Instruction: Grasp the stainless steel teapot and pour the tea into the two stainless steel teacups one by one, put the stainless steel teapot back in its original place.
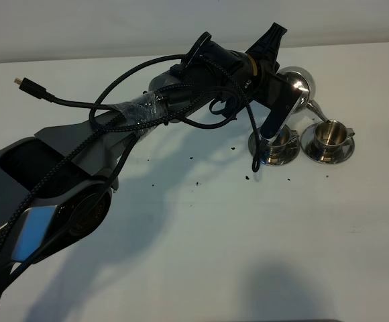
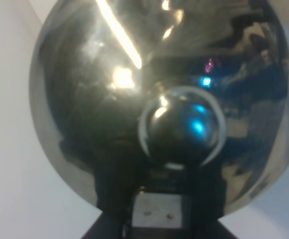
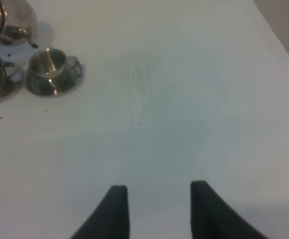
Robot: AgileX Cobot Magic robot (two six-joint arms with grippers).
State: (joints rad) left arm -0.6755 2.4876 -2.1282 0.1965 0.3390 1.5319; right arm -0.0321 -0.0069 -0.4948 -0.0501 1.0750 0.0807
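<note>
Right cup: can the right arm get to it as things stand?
Probably yes. The right pincer is open, with only bare table between it and the cup. The teapot is close beyond the cup, so an approach from the near side looks free.

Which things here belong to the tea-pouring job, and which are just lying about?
Part of the job:
stainless steel teapot, gripped by the left end effector
left teacup on its saucer
right teacup on its saucer

Just lying about:
dark specks scattered on the white table
loose cable end with a plug
</note>
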